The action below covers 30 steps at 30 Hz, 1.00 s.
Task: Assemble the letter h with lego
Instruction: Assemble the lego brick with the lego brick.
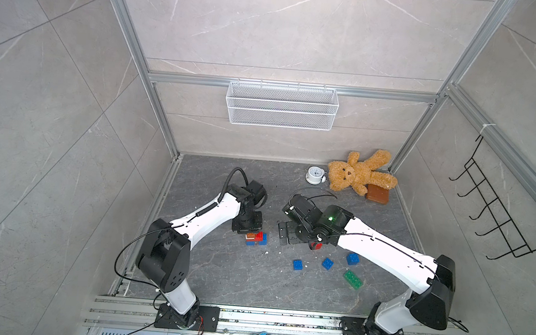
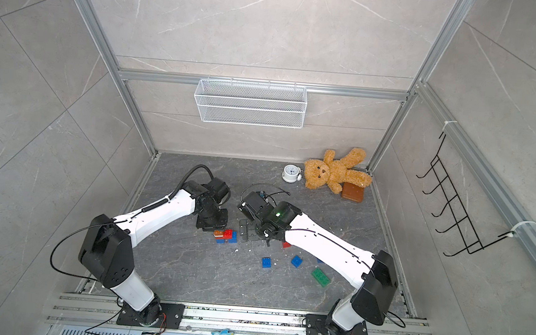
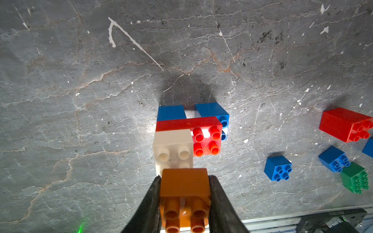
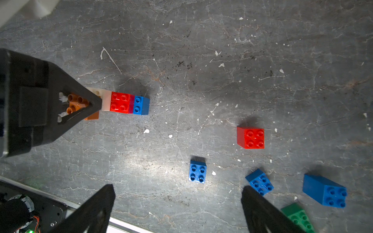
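1. While the left end effector [image 3: 184,180] is clamped on a brown brick [image 3: 184,199], studs facing its wrist camera, that brick sits directly over the white brick [image 3: 173,149] at one end of the build. I judge the coming press depends on how squarely those two line up.
2. Beyond the white brick, the left wrist view shows a long red brick [image 3: 205,141] beneath it. It bridges a blue brick [image 3: 171,113] and a second blue brick [image 3: 212,110], with a gap between them.
3. The build's long axis runs from the left end effector toward the right arm's side. The left arm is at the build; the right stands apart.
4. The right end effector [image 4: 177,193] hangs spread wide and empty over the desk [image 4: 201,80]. It is nearer the loose blue square [image 4: 197,171] and the loose red square [image 4: 251,138].
5. The right wrist view lines up brown, white, red and blue in one row but hides the gap. In a top view the build [image 1: 256,237] is only a small cluster. No view settles whether the brown brick is seated.
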{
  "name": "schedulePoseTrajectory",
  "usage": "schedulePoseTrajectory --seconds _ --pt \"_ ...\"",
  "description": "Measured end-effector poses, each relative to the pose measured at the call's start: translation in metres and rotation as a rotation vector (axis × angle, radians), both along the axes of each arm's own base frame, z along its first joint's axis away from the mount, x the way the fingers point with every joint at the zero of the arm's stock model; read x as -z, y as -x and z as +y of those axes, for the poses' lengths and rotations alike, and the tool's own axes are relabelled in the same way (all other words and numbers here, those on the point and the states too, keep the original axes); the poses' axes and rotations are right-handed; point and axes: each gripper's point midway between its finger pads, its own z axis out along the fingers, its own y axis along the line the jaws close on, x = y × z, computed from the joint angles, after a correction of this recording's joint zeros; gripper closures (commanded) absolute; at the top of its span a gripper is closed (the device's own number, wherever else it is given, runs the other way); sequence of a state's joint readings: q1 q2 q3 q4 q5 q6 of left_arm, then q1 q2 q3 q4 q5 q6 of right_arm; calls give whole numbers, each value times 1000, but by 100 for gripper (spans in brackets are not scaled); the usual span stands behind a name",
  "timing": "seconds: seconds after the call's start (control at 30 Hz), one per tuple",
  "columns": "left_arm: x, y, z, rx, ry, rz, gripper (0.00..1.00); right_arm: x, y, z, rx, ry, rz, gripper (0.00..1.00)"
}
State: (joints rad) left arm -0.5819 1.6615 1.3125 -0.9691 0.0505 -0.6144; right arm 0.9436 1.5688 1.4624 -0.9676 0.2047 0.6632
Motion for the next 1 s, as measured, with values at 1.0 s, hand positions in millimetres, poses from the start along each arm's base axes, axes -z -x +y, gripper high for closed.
schedulePoseTrajectory --seconds 1.0 --pt "6 -15 10 -22 -73 -22 100 6 2 0 11 -6 17 0"
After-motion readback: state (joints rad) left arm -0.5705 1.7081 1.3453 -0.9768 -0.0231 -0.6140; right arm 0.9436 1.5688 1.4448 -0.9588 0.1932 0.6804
